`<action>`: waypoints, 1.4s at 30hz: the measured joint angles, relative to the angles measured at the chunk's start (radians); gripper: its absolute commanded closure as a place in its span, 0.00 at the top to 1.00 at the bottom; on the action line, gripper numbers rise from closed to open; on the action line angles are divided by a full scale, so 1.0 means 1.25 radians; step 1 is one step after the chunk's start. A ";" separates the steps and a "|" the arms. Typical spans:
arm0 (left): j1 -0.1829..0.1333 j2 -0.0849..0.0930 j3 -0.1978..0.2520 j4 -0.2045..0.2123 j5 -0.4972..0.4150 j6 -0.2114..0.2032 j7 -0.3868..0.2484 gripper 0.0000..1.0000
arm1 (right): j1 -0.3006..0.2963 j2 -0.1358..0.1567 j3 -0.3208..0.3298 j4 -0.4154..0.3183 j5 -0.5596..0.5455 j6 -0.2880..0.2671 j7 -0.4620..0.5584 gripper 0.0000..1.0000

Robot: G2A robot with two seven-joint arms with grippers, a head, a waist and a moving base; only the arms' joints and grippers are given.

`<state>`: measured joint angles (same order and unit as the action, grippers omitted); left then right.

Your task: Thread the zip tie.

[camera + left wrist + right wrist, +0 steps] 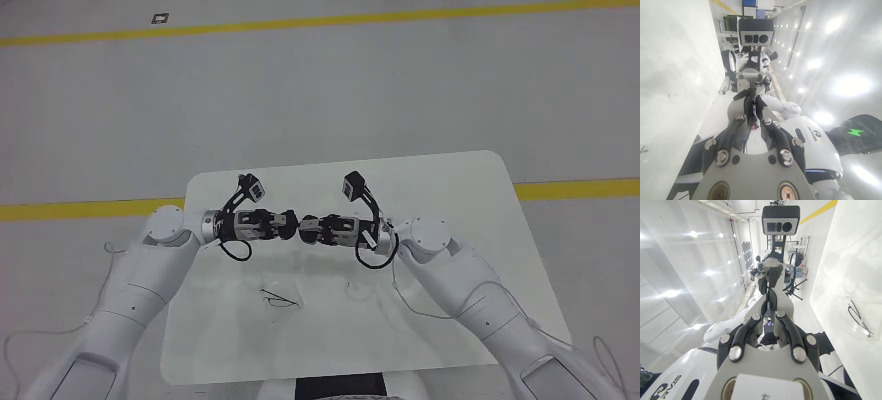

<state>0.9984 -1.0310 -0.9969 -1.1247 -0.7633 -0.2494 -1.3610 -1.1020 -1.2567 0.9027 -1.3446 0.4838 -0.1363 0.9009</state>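
White, smooth, round-cornered worktop point(440, 200). Above its middle I hold my left hand point(753, 103), grey metal fingers with black pads, closed to a slit on a thin black zip tie point(749, 128); the strap trails back toward the wrist. Toward the worktop's near edge lies a clear, crinkled plastic bag point(866, 308) of loose black ties point(855, 313). My right hand point(770, 298) meets the left tip to tip above the worktop's middle, its ribbed black pads nearly touching. I cannot tell what they pinch.
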 measured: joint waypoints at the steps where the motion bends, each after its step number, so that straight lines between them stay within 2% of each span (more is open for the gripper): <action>1: -0.001 0.000 0.001 0.001 0.000 0.000 0.000 0.00 | 0.000 0.000 0.000 0.000 0.000 0.000 0.000 0.00; 6: -0.003 0.000 0.003 0.004 0.002 0.000 -0.002 0.00 | 0.001 -0.002 0.002 0.003 0.002 0.000 -0.001 0.00; 7: -0.004 0.000 0.004 0.004 0.002 0.000 -0.002 0.00 | 0.001 -0.002 0.002 0.004 0.002 0.000 -0.002 0.33; 8: -0.004 0.000 0.004 0.005 0.002 0.000 -0.002 0.00 | 0.000 -0.002 0.004 0.004 0.003 0.000 -0.005 1.00; 14: -0.006 0.002 -0.006 0.017 -0.006 -0.008 -0.005 0.00 | -0.016 0.002 0.029 0.008 0.014 -0.011 -0.019 1.00; 22: 0.002 0.009 -0.023 0.027 -0.004 -0.020 -0.006 0.00 | -0.064 0.016 0.077 -0.002 0.004 -0.044 -0.015 1.00; 25: 0.004 0.010 -0.023 0.018 0.013 -0.032 0.001 0.00 | -0.068 0.016 0.079 -0.005 0.004 -0.050 -0.016 1.00; 32: 0.004 0.010 -0.023 0.018 0.014 -0.032 0.003 0.00 | -0.067 0.016 0.078 -0.004 0.004 -0.049 -0.016 1.00; 35: 0.010 0.011 -0.029 0.020 0.020 -0.050 0.031 0.00 | -0.067 0.016 0.078 -0.004 0.004 -0.049 -0.016 1.00; 37: 0.015 0.013 -0.041 0.030 0.008 -0.072 0.016 0.00 | -0.067 0.016 0.078 -0.004 0.004 -0.049 -0.016 1.00; 40: 0.022 0.019 -0.066 0.040 0.002 -0.073 -0.024 0.00 | -0.067 0.016 0.078 -0.004 0.004 -0.049 -0.016 1.00; 42: 0.033 0.023 -0.079 0.037 0.007 -0.073 -0.025 0.00 | -0.067 0.016 0.078 -0.004 0.004 -0.049 -0.016 1.00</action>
<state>1.0401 -1.0020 -1.0951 -1.0787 -0.7548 -0.3400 -1.3921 -1.1860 -1.2366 1.0006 -1.3498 0.4891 -0.1972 0.8807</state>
